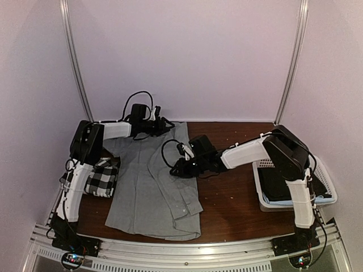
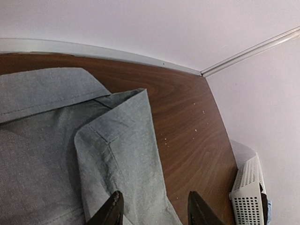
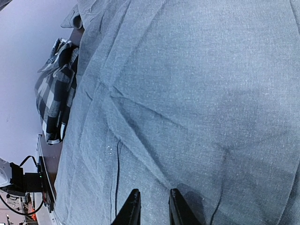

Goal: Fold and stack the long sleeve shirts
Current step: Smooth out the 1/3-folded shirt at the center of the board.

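Left pincer [image 2: 154, 212] released, right pincer [image 3: 152, 205] indeterminate, over the part-folded grey shirt [image 1: 142, 187]; checked shirt [image 1: 102, 180] lies folded by the table's [image 1: 238, 190] left edge.

Dim pinkish light, soft shadows, grainy and slightly blurred views.

Centre-right worktop [image 1: 229, 195]: bare wood between the grey shirt [image 1: 142, 192] and the basket [image 1: 262, 195]; open from above.
Back right corner: bare wood (a few pale specks only), closed in by the two walls.
Mid-height crossing: right arm [image 1: 244, 152] stretches from the right side to the grey shirt, barring that stretch.
Left strip: checked shirt [image 1: 102, 178] lies folded just beside the grey shirt, with the left arm [image 1: 79, 181] standing over it; tight.
Back edge: left arm's forward link runs along the grey shirt's far end, near the back wall.
Right edge: basket near the side wall, dark contents inside.
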